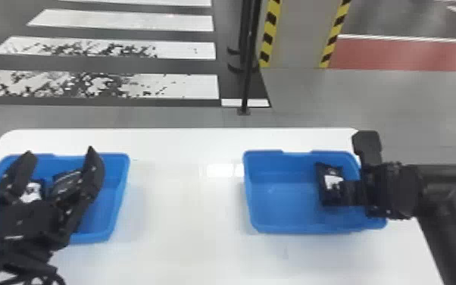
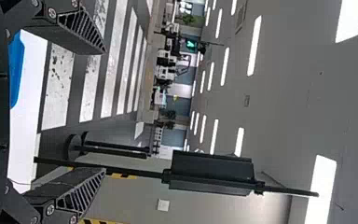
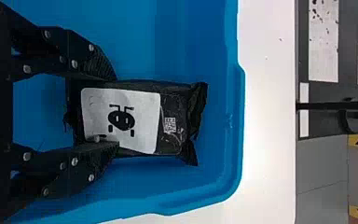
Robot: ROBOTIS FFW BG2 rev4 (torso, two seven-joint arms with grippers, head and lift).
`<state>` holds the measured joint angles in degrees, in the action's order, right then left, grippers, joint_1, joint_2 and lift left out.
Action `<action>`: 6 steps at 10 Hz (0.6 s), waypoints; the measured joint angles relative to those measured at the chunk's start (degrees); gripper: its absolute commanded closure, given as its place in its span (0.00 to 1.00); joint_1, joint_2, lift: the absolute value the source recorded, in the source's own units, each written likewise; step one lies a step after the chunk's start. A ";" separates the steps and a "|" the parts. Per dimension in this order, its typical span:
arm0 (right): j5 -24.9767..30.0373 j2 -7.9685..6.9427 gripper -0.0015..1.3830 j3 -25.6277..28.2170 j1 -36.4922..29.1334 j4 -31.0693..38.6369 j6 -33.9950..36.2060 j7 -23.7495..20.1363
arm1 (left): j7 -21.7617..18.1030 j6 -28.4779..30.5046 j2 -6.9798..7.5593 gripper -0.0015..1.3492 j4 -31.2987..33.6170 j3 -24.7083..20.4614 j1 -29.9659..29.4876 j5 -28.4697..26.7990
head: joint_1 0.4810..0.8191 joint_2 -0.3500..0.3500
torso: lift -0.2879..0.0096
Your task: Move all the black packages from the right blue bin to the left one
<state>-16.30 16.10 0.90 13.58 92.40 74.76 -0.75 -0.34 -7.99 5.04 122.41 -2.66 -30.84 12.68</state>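
Black package inside right bin; right claw at it, clamped or not: can't tell from here. Likely light, soft, slick film; pinch long sides, mid-length. Left claw: spread, empty.

Head cam looks forward and down over the left blue bin and right blue bin. Right wrist cam's pretty close, peering down into that right one too. Left wrist faces way out toward the ceiling lights. All three share the white floor stripes.
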 measured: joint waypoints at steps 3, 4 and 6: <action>-2.66 -0.41 0.81 0.36 -2.79 3.17 -4.58 -0.13 | 0.03 -0.28 -0.03 0.11 0.00 -0.17 -0.08 0.11 | 0.63 0.43 | 0.52; -3.37 -0.61 0.81 0.43 -4.63 5.17 -7.07 -0.41 | 0.11 -0.78 -0.06 0.11 0.00 -0.17 -0.08 0.22 | 0.63 0.44 | 0.52; -3.54 -0.83 0.81 0.49 -7.17 8.38 -11.76 -2.11 | 0.19 -1.59 -0.05 0.11 -0.02 -0.29 -0.09 0.77 | 0.63 0.48 | 0.52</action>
<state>-19.85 15.26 1.39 6.41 100.77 62.99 -2.86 -0.15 -9.57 4.99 122.39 -2.95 -30.94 13.45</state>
